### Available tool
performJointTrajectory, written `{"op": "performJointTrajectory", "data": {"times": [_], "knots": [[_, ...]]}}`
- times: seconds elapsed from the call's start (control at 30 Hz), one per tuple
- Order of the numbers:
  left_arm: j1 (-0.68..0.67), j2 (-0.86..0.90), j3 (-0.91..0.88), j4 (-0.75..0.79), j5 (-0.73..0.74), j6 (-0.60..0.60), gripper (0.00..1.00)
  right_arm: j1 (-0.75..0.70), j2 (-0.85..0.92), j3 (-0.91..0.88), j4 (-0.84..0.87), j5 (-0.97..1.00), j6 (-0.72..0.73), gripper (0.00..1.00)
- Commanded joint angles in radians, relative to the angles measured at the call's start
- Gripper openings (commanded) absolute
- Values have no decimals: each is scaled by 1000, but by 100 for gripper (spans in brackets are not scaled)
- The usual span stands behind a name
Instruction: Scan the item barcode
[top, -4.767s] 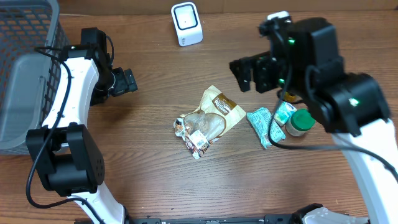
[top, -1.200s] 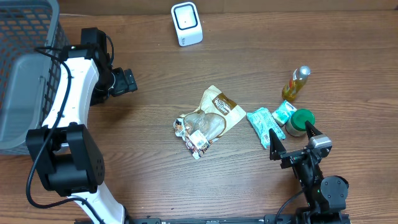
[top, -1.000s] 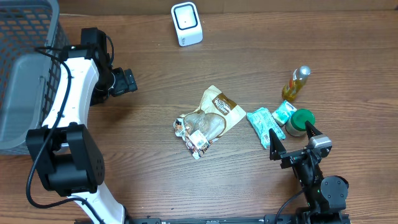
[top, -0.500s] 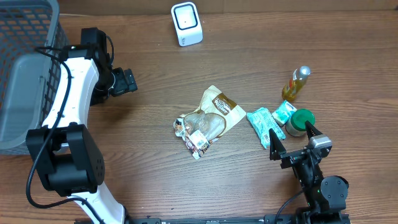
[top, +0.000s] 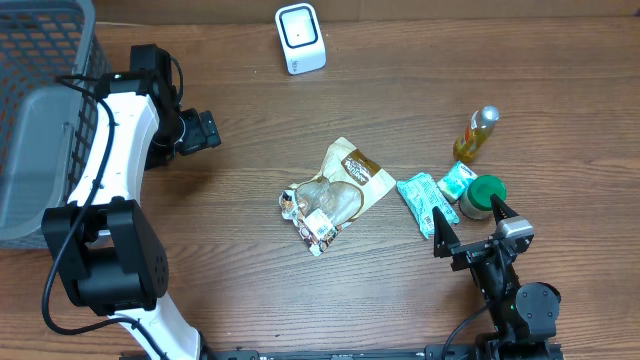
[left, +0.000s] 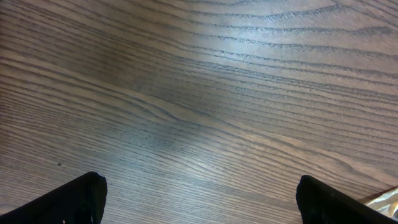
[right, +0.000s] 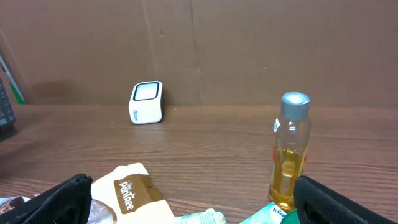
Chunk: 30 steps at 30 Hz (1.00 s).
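The white barcode scanner (top: 300, 38) stands at the back of the table and shows left of centre in the right wrist view (right: 147, 102). A tan and brown Pantree snack bag (top: 340, 185) lies mid-table. No barcode shows on it. My left gripper (top: 205, 130) hovers open over bare wood at the left, well apart from the bag; its wrist view (left: 199, 199) has nothing between the fingers. My right gripper (top: 474, 226) is open and low near the front edge, facing the items (right: 193, 199) and holding nothing.
To the right of the bag lie a teal packet (top: 422, 203) and a tissue pack (top: 456, 182). Beside them stand a green-lidded jar (top: 483, 195) and a bottle of yellow liquid (top: 477, 134). A grey wire basket (top: 40, 110) fills the far left.
The right arm, earlier raised over the items at the right, now sits low by the front edge. Over the last second nothing on the table has moved.
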Motion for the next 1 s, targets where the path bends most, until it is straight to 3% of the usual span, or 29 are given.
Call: {"op": "performJointTrajectory", "data": {"times": [0.0, 0.2, 0.43, 0.57, 0.97], "knots": [[3, -72, 18, 1, -6, -1, 99, -8, -6, -10, 3, 2, 0, 100], [-9, -320, 18, 1, -6, -1, 100, -8, -6, -10, 4, 2, 0, 100], [-7, -771, 18, 1, -6, -1, 100, -8, -6, -10, 3, 2, 0, 100], [-7, -940, 18, 0, -6, -1, 100, -8, -6, -10, 4, 2, 0, 100], [-8, -1088, -24, -176, -77, 7, 99, -8, -6, -10, 3, 2, 0, 100]]}}
